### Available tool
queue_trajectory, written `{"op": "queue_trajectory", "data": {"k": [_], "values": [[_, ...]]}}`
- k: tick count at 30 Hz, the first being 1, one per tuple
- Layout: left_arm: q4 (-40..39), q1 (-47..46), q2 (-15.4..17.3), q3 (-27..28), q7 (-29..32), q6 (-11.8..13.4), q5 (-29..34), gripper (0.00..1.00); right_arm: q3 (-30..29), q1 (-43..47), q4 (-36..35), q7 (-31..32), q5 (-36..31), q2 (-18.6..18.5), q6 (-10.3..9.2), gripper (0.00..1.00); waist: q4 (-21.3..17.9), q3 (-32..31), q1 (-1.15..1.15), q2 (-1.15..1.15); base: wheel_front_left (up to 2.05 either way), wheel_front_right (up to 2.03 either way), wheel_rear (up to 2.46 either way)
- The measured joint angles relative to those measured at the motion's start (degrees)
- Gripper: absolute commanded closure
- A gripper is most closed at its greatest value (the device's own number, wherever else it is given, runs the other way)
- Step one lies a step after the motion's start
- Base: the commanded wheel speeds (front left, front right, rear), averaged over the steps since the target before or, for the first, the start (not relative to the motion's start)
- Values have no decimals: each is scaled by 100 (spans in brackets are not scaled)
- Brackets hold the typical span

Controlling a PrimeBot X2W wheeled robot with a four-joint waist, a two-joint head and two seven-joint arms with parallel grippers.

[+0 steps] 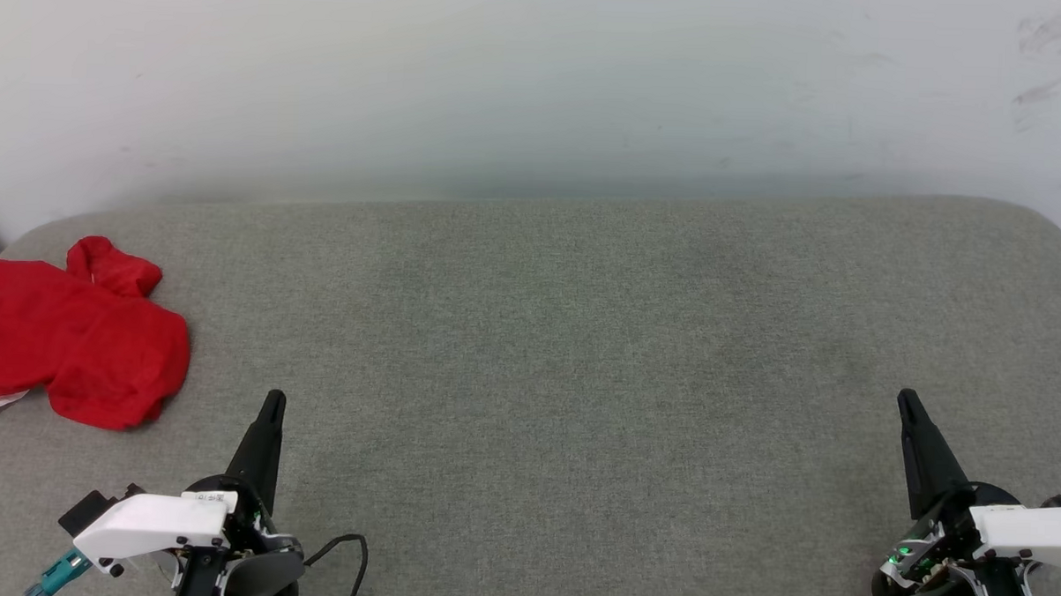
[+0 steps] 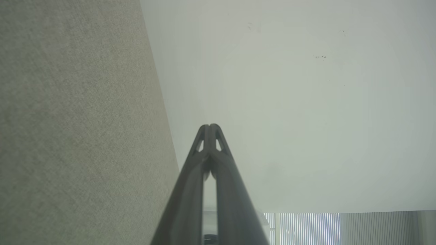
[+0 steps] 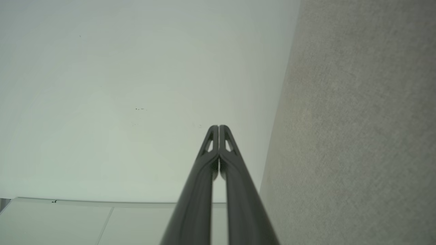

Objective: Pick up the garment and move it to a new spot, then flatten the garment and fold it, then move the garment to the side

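Note:
The garment (image 1: 70, 339) is a crumpled red heap at the far left of the grey padded surface (image 1: 581, 353), cut by the head view's left edge, with a bit of white sleeve at its lower left. No print shows. My left gripper (image 1: 273, 401) sits at the lower left, right of and below the heap, apart from it. Its fingertips (image 2: 209, 126) meet with nothing between them. My right gripper (image 1: 906, 398) rests at the lower right, far from the garment, its fingertips (image 3: 218, 126) pressed together and empty.
A pale wall (image 1: 538, 78) rises behind the grey surface along its back edge. A black cable (image 1: 349, 552) loops beside my left wrist. Window blinds (image 2: 306, 228) show low in the left wrist view.

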Motion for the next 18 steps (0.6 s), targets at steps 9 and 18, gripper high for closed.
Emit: {"op": "queue_trajectory", "data": {"k": [9,18], "values": [[0,0,0,0,0,0,0,100,0,0,0,0,0,0,0,100,0,0,0,0,0,0,0],[0,0,0,0,0,0,0,100,0,0,0,0,0,0,0,100,0,0,0,0,0,0,0]]}}
